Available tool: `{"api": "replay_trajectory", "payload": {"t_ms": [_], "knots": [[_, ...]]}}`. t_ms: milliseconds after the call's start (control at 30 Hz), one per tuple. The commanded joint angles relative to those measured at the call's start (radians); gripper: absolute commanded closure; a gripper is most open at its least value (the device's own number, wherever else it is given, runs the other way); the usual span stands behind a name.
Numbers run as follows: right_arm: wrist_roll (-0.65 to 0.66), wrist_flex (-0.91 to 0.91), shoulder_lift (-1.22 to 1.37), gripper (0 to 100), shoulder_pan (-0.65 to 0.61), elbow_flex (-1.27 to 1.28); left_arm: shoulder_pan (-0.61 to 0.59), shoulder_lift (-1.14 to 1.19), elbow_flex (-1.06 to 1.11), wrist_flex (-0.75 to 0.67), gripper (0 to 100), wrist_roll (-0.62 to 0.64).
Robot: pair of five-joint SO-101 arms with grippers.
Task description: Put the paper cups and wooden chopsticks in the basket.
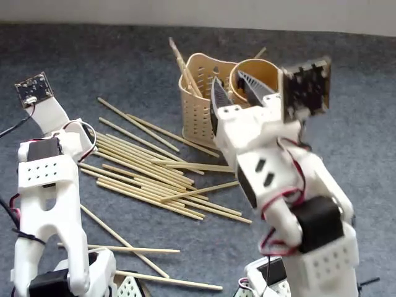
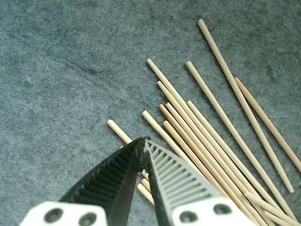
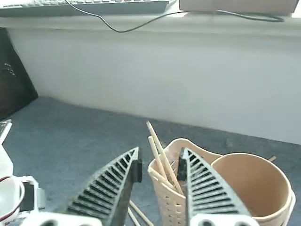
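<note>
Several wooden chopsticks (image 1: 148, 170) lie scattered on the grey carpet between the two arms. My left gripper (image 2: 143, 141) is shut, its tips just over the near ends of the chopstick pile (image 2: 197, 132), with one chopstick (image 2: 115, 128) running beneath it. A beige perforated basket (image 1: 198, 105) stands at the back with a few chopsticks (image 1: 181, 65) upright in it. A tan paper cup (image 1: 260, 71) sits tight against the basket's right part; I cannot tell if it is inside. My right gripper (image 1: 235, 93) hangs open just above basket and cup (image 3: 254, 183).
A few loose chopsticks (image 1: 124, 249) lie near the arm bases at the front. Bare carpet (image 1: 124, 55) stretches behind and left of the basket. A white wall (image 3: 188, 75) rises behind the basket.
</note>
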Motion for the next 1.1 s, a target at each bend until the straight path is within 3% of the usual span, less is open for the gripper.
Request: {"api": "replay_trajectory", "payload": {"t_ms": [0,200,433,633,833,967,1067], "knots": [[-0.02,0.102,-0.108,87.2,-0.033,-0.053,-0.002,-0.036,-0.013,-0.017,98,-0.003],[-0.02,0.24,-0.154,87.2,-0.031,-0.051,0.073,-0.038,-0.051,0.0,98,-0.121],[-0.012,0.349,-0.214,87.2,0.005,0.074,0.166,-0.03,-0.16,0.187,98,-0.347],[-0.012,0.263,-0.355,87.2,0.143,0.318,0.191,-0.028,-0.332,0.451,98,-0.611],[-0.011,0.177,-0.524,87.2,0.166,0.607,0.271,-0.028,-0.415,0.681,98,-0.896],[-0.011,0.105,-0.624,87.2,0.168,0.779,0.366,-0.028,-0.407,0.798,98,-1.01],[-0.005,0.05,-0.682,87.2,0.17,0.88,0.43,-0.038,-0.363,0.81,98,-1.054]]}}
